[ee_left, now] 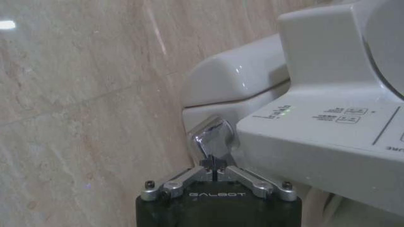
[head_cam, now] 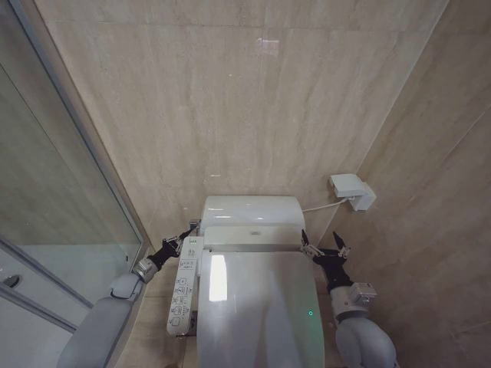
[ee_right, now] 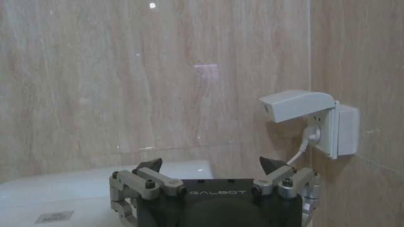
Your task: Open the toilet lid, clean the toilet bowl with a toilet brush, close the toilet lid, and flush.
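With the toilet lid [head_cam: 257, 307] down, the flush lever [ee_left: 211, 137] is met by the closed left claw [ee_left: 215, 168]; pressing is judged next; the right claw [head_cam: 322, 244] is spread wide.

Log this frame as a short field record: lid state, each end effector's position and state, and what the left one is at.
toilet lid: closed
left end effector: shut, tips at the chrome flush lever on the tank's side, beside the button panel
right end effector: open, near the lid's rear right corner, holding nothing
wall socket: cable plugged in
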### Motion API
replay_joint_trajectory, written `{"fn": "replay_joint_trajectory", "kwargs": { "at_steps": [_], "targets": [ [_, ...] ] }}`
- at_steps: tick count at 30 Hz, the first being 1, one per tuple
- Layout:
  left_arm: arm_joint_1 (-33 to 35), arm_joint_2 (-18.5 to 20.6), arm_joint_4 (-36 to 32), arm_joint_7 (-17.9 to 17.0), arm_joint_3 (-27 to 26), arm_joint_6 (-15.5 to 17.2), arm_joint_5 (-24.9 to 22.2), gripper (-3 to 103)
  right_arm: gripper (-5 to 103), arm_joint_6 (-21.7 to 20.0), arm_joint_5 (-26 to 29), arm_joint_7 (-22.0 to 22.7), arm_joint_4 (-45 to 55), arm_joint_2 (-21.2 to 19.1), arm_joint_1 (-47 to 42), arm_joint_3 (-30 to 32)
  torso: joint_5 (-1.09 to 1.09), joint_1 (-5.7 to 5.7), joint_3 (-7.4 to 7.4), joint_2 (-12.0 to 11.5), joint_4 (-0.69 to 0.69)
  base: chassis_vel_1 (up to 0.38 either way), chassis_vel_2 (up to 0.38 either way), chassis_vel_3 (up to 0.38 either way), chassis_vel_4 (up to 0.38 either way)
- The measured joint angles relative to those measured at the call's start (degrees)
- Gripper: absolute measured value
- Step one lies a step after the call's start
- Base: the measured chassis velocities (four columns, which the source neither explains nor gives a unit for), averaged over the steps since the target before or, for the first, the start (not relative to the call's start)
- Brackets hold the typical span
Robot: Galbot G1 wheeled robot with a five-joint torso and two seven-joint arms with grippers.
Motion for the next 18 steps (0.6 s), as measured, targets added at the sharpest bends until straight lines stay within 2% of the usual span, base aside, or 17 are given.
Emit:
{"fn": "replay_joint_trajectory", "kwargs": {
  "at_steps": [14,18],
  "targets": [
    [0.06,-0.17,0.1,0.56,-0.64,0.0,-0.13,0,100,0.0,0.0,0.0,0.0,0.0,0.0,0.0,0.0,0.01,0.0,0.0,-0.03,0.0,0.0,0.0,0.0],
    [0.48,-0.28,0.15,0.5,-1.14,-0.27,-0.15,0,100,0.0,0.0,0.0,0.0,0.0,0.0,0.0,-0.01,0.01,-0.01,0.0,-0.07,0.0,0.0,0.0,0.0]
  ]
}}
